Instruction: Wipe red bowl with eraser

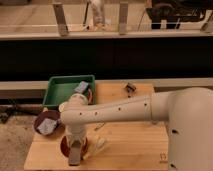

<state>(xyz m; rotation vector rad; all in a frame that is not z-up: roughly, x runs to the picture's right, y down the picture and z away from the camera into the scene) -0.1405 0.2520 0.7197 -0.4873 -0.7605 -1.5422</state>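
Observation:
A red bowl (64,145) sits on the wooden table (130,145) near its front left corner, mostly covered by my arm. My gripper (74,153) hangs straight down from the white arm (115,112) and sits right over the bowl, its tip at the bowl's front rim. A grey block-like shape at the tip may be the eraser; I cannot tell it apart from the gripper.
A darker red bowl (41,120) holding a pale crumpled thing sits at the table's left edge. A green tray (62,87) with a small object stands behind. A pale item (100,145) lies just right of the gripper. A small dark object (131,89) sits at the back.

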